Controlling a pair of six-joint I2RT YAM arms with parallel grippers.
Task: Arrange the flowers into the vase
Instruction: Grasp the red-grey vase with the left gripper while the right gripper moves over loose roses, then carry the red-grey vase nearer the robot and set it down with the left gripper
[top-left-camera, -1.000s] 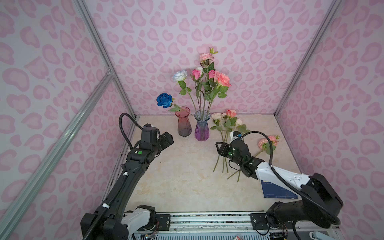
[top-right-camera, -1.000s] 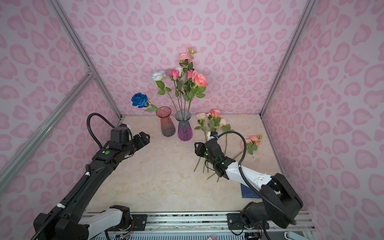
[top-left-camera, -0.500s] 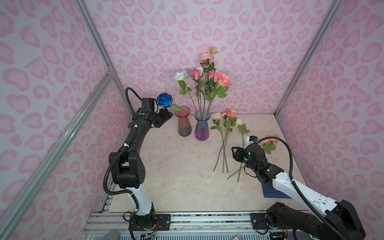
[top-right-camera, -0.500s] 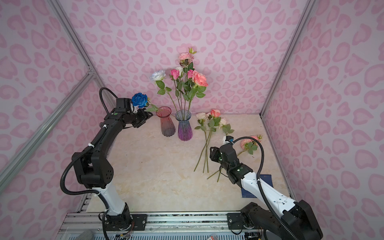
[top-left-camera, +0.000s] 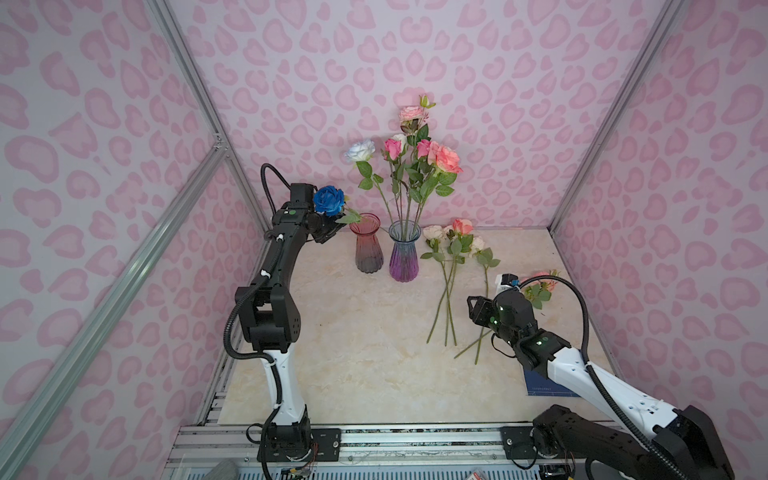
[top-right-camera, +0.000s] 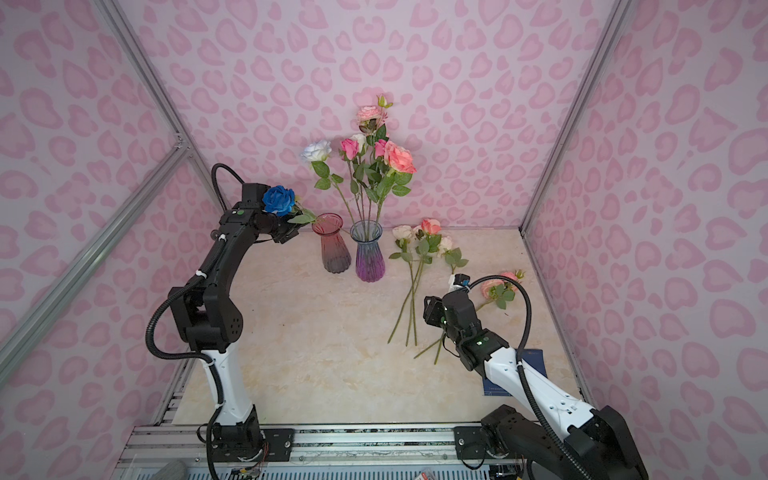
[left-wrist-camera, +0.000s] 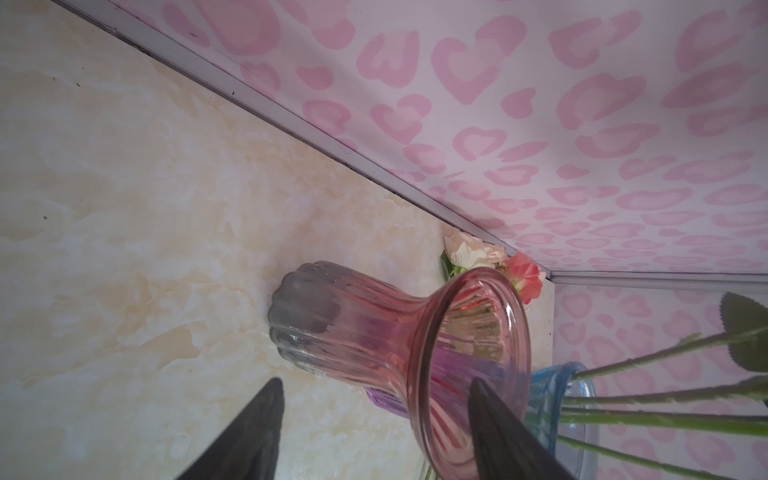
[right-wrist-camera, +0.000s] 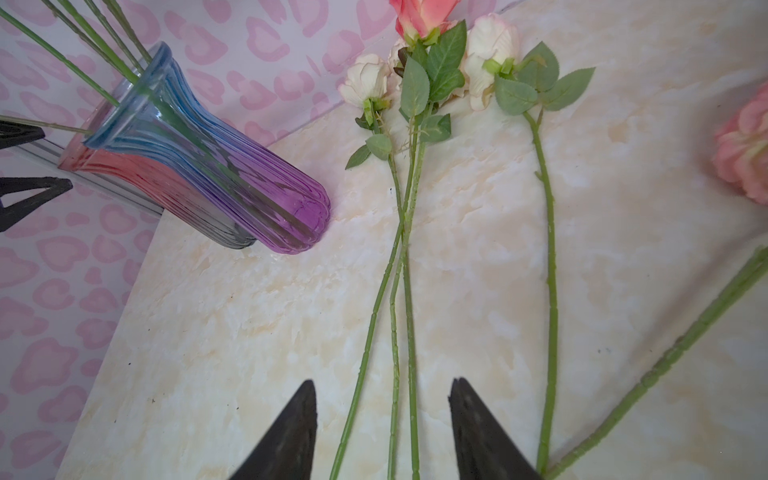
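Pink heart-printed walls close in the pale marbled counter on three sides. Two black-and-white arms rise from the rail along its front edge. The left arm stands tall and bends toward the back left corner. The right arm stretches low over the counter's right half, above a dark blue pad.

At the back, a tall bunch of flowers stands upright in the purple vase. Its heads are pink, magenta and coral, and a white-blue rose leans out to the left. The red vase stands just beside the purple one, on its left.

To the right of the vases four loose roses lie flat on the counter with their heads toward the back wall, and three of their stems cross. A pink rose lies partly hidden behind the right arm's wrist.

The blue rose sits up against the left arm's wrist, and its leaf reaches the red vase's rim. I cannot tell whether its stem goes down into that vase.

The left pincer hangs just beside the red vase's mouth. Its fingers are spread well apart and have hold of nothing. The right pincer hovers to the right of the three crossed stems. It is parted much wider than the stems and grips none of them.
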